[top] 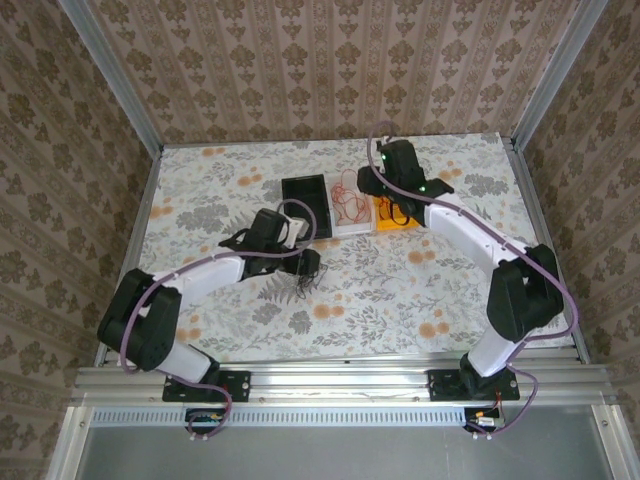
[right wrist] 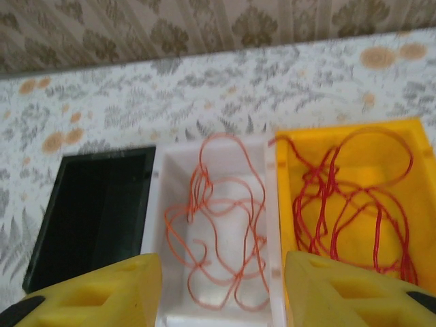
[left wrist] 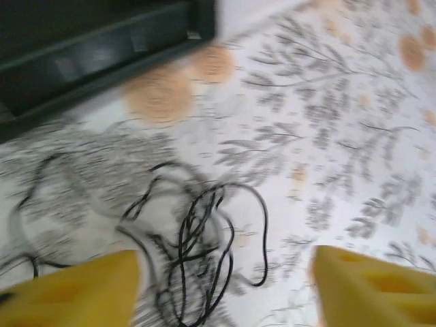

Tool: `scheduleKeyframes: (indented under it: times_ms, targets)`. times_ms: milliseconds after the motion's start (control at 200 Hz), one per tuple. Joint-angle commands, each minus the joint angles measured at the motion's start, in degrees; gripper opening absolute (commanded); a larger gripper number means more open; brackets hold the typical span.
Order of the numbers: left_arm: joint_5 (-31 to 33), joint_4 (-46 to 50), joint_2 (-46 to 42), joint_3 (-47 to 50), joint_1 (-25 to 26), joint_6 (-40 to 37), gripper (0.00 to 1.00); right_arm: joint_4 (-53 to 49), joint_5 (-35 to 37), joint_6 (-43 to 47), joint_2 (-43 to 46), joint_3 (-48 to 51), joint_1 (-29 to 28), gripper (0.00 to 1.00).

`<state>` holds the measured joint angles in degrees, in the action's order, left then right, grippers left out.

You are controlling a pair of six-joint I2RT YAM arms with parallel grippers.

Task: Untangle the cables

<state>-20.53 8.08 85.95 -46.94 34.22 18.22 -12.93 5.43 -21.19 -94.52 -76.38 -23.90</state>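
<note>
Top external view: three bins stand side by side in the middle of the table [top: 220,190], long sides together and long axes running away from the arms, with the black bin [top: 305,205] on the left, the white bin [top: 352,229] in the middle and the yellow bin [top: 383,222] on the right. The orange wires [right wrist: 196,194] lie in the white bin as a loose tangle stretched along the bin's length, from its far end toward its near end, thin loops curling out to either wall. The red wires [right wrist: 320,191] lie in the yellow bin, a wider knot that spreads across most of the floor, with one big loop arching toward the far right corner and a strand reaching the wall shared with the white bin. The right gripper [right wrist: 219,267] hangs over these bins with its yellow fingers [right wrist: 102,293] spread wide and holding nothing, the white bin showing between them. The black wires [top: 300,284] lie on the table cloth just nearer the arms than the black bin. In the blurred left wrist view they form a dense bunch that runs lengthwise toward the camera, with slack loops trailing off to the left. The left gripper [top: 308,262] is right above that bunch, its fingers [left wrist: 88,286] wide apart and empty, one on each side of it.
</note>
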Motion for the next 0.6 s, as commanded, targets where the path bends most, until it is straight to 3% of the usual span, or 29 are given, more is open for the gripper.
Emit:
scheduleKeyframes:
  times_ms: [0, 145, 295, 385, 480, 595]
  targets:
    - [-5.8, 2.5, 0.6, -2.0, 0.2, -2.3, 0.95, 2.8, -8.1, -0.6, 2.6, 6.0, -0.9, 0.51]
    - [2.9, -1.8, -3.1, 1.8, -3.7, 2.6, 0.95, 1.4, -16.9, 2.7, 1.8, 9.0, -5.8, 0.50]
    - [8.0, -1.3, -4.9, 5.3, -8.5, 5.3, 0.85, -2.6, -23.5, 7.0, -3.3, 7.0, -11.2, 0.50]
    - [8.2, -0.3, -4.4, 5.9, -9.9, 4.5, 0.78, -5.2, -24.5, 8.6, -7.4, 4.4, -13.3, 0.49]
    - [7.0, 0.6, -3.1, 5.9, -9.6, 3.8, 0.78, -8.4, -25.7, 11.6, -11.5, 0.6, -15.0, 0.49]
    - [10.0, 0.4, -2.6, 7.4, -10.6, 6.7, 0.78, -10.4, -25.3, 13.5, -15.3, -2.6, -16.3, 0.49]
